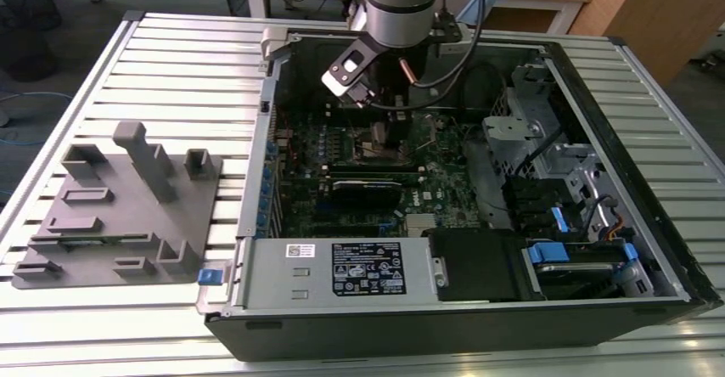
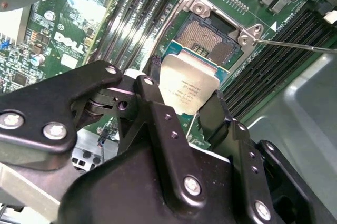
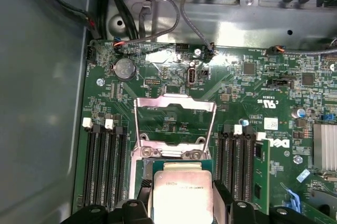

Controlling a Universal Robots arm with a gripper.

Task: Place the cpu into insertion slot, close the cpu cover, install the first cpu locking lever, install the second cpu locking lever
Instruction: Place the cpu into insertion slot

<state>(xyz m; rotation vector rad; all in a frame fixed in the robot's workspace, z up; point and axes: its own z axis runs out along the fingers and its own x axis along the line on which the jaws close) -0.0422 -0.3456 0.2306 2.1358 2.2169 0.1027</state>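
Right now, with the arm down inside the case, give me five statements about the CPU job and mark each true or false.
1. The gripper is shut on the cpu. True.
2. The cpu sits in the insertion slot. False: the slot is bare, and the cpu is held between the gripper's fingers.
3. The cpu cover is closed over the slot. False: it stands swung open.
4. Long memory slots run on both sides of the insertion slot. True.
5. The grey fixture lies to the exterior view's right of the computer case. False: it lies to the exterior view's left.
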